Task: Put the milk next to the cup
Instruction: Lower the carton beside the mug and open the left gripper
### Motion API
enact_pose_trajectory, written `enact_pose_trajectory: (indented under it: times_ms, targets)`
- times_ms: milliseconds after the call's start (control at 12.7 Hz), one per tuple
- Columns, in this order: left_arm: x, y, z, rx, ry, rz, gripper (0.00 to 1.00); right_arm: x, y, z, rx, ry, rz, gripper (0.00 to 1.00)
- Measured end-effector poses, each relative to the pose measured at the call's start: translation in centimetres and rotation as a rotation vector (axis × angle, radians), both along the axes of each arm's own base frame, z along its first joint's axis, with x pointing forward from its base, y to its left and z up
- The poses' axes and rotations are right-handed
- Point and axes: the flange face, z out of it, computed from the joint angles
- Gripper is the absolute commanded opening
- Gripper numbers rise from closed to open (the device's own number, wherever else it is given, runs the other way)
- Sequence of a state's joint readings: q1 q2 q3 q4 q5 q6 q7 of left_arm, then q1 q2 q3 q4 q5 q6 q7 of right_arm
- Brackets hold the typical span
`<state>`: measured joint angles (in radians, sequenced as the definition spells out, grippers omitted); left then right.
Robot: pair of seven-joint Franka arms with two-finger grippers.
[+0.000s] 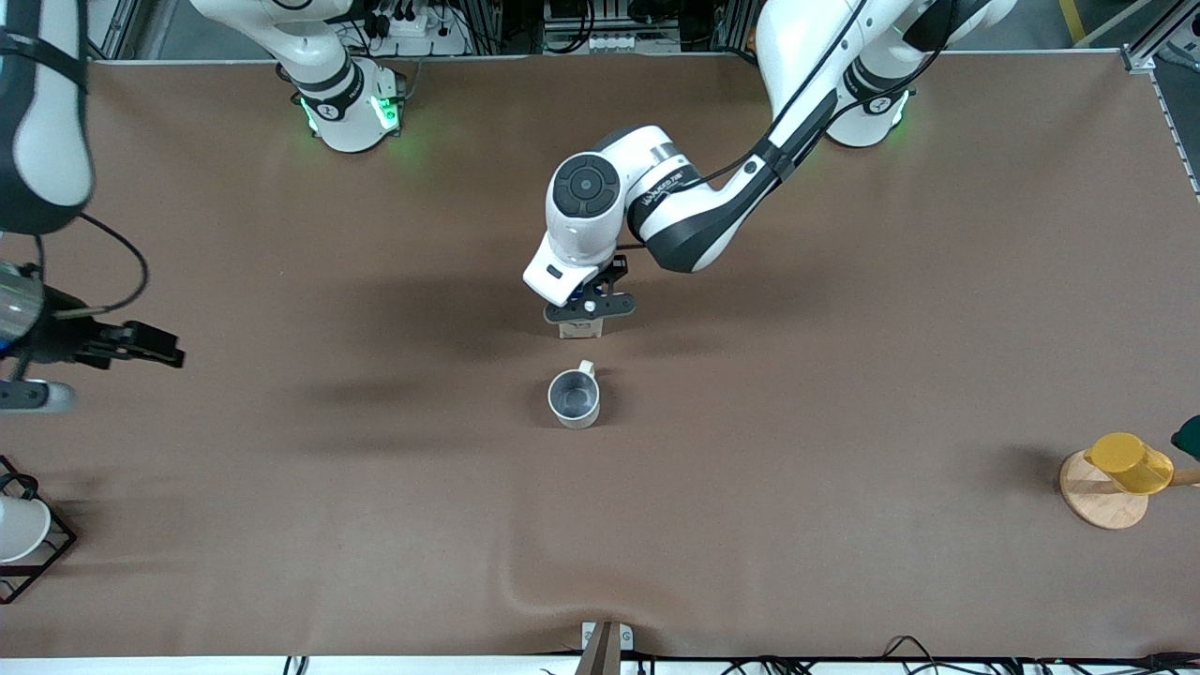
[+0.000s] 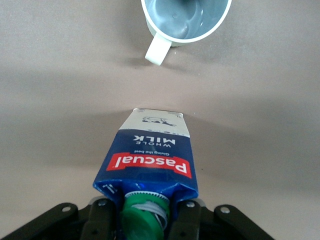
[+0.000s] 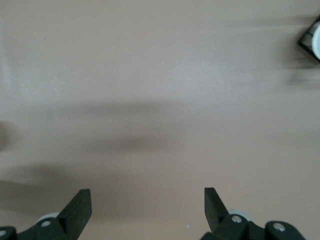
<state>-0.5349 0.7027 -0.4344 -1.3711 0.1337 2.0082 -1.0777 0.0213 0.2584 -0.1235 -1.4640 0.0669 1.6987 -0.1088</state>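
Note:
The milk, a dark blue carton with a green cap and red band, stands upright with its base at or just above the brown table, a short gap farther from the front camera than the cup. My left gripper is shut on the carton's top. In the left wrist view its fingers flank the gable and cap of the milk, and the off-white cup has its handle turned toward the carton. My right gripper is open and empty, moving over bare table at the right arm's end.
A yellow cup lies on a round wooden stand at the left arm's end. A black wire rack with a white cup stands at the right arm's end; the rack also shows in the right wrist view.

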Motion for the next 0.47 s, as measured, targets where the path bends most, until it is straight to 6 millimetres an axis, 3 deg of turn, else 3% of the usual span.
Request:
enact_pose_trajectory:
  times_ms: [316,395,474]
  targets:
    - [-0.5,-0.8,-0.2,0.028,-0.031,-0.007,0.43,-5.3,-3.1,6.3,0.025,0.054,-0.014,1.00]
    - [-0.7,-0.9,-0.2,0.032,-0.037,-0.009,0.51,-6.9,-3.7,8.1,0.031,0.060,-0.022,1.00]
    - [-0.7,-0.9,-0.2,0.034,-0.039,-0.010,0.66,-8.4,-4.2,9.9,0.036,0.058,-0.028,1.00]
